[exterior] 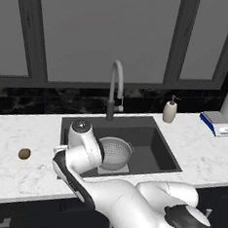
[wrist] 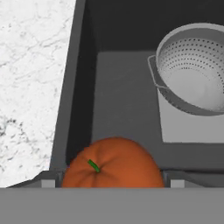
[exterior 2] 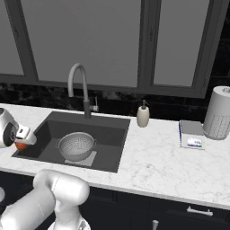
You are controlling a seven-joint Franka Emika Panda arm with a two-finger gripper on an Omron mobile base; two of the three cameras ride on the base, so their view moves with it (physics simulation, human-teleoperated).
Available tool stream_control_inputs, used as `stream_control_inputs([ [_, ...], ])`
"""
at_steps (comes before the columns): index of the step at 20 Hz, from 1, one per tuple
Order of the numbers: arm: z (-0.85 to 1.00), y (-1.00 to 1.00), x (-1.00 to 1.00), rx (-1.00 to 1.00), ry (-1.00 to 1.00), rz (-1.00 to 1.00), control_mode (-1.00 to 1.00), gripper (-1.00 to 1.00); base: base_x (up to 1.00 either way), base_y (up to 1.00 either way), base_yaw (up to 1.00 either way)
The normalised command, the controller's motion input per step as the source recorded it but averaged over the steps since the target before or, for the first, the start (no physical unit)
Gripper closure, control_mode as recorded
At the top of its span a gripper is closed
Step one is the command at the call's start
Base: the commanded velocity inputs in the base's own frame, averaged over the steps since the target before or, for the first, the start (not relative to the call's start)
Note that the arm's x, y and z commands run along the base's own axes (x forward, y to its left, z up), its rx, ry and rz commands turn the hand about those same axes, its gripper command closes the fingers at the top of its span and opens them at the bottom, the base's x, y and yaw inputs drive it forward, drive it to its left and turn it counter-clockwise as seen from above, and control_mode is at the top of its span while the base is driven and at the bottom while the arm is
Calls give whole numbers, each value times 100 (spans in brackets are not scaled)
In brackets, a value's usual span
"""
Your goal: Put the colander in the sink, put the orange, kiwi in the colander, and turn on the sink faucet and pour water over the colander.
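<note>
My gripper (wrist: 113, 183) is shut on the orange (wrist: 113, 162), a round orange-red fruit with a green stem held between the two fingertips. In the right base view the gripper (exterior 2: 20, 141) holds the orange (exterior 2: 20, 145) over the left rim of the sink (exterior 2: 112, 134). The silver colander (wrist: 194, 70) stands upright on the pale drain plate in the dark basin, to the right of the orange and apart from it. It also shows as colander (exterior: 115, 152) and colander (exterior 2: 76, 146). The brown kiwi (exterior: 24, 153) lies on the marble counter left of the sink (exterior: 157, 144). The grey gooseneck faucet (exterior: 116, 87) arches over the basin's back edge.
A cream soap dispenser (exterior 2: 143, 115) stands right of the faucet (exterior 2: 80, 87). Further right on the counter are a blue-and-white box (exterior 2: 192, 134) and a paper towel roll (exterior 2: 218, 112). Dark windows rise behind the counter. My own arm blocks the sink's front left in the left base view.
</note>
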Motion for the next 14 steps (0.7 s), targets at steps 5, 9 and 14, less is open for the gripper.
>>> stream_control_inputs([
  [5, 0, -87, 63, 0, 0, -25, -100, 100, 0, 0, 0],
  [9, 0, -80, 69, 0, 0, -23, -100, 100, 0, 0, 0],
  [14, -2, -41, 64, 0, 0, -8, -100, 100, 0, 0, 0],
])
